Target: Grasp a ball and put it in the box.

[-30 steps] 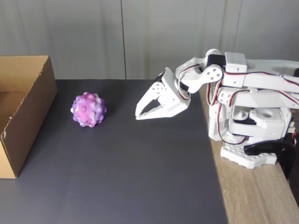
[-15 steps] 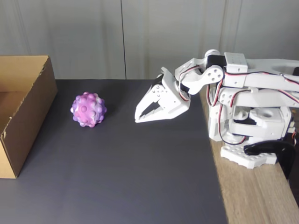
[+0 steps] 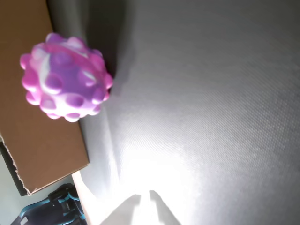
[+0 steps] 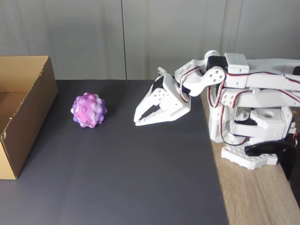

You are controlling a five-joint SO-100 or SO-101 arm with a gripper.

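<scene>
While the small bumpy ball (image 4: 89, 110), mottled purple, pink and lilac, lies free on the dark grey mat (image 4: 140, 178), we judge that we are in the approach step: nothing is grasped yet. Our white two-finger gripper (image 4: 135, 121) hangs low over the mat, near its far edge, with the fingers a little apart and nothing between them; the tips point toward the ball but are well apart from it.

For the next move we must reach further toward the left edge of the mat in the fixed view, open the fingers wider than the ball and bring them around it.

Our large brown cardboard box (image 4: 28, 117) stands at the left edge of the mat, open on top. Its visible floor seems empty, though the frame cuts off part of it. In the wrist view the ball (image 3: 65, 77) appears in front of the box wall (image 3: 28, 154), and glare hides the fingertips.
</scene>
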